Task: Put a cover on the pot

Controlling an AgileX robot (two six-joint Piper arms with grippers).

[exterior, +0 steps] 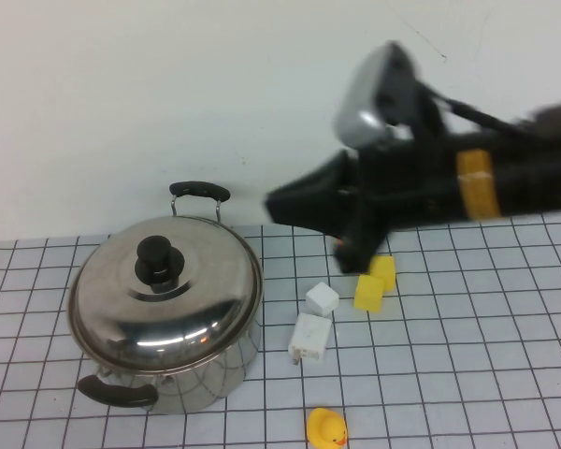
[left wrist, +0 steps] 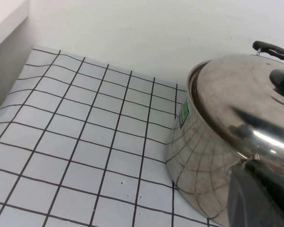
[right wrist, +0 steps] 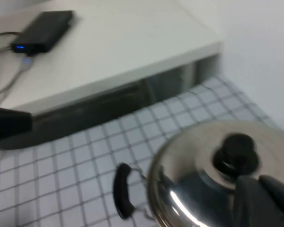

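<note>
The steel pot (exterior: 182,369) stands at the left of the checked mat, with black side handles at its far (exterior: 199,191) and near (exterior: 117,391) sides. The domed steel lid (exterior: 165,285) with a black knob (exterior: 157,257) sits on it and closes it. My right gripper (exterior: 279,206) hangs in the air to the right of the pot, above the lid's height, blurred, fingers together and empty. In the right wrist view its fingertips (right wrist: 244,189) show in front of the knob (right wrist: 236,153), but well away from it. The left wrist view shows the pot's side (left wrist: 203,156) close by. My left gripper shows at the lower right there.
Two white blocks (exterior: 322,297) (exterior: 310,338) and two yellow blocks (exterior: 382,271) (exterior: 368,292) lie right of the pot. A yellow toy duck (exterior: 325,428) sits at the front edge. A white wall is behind. A black box (right wrist: 42,32) rests on a white ledge beyond the mat.
</note>
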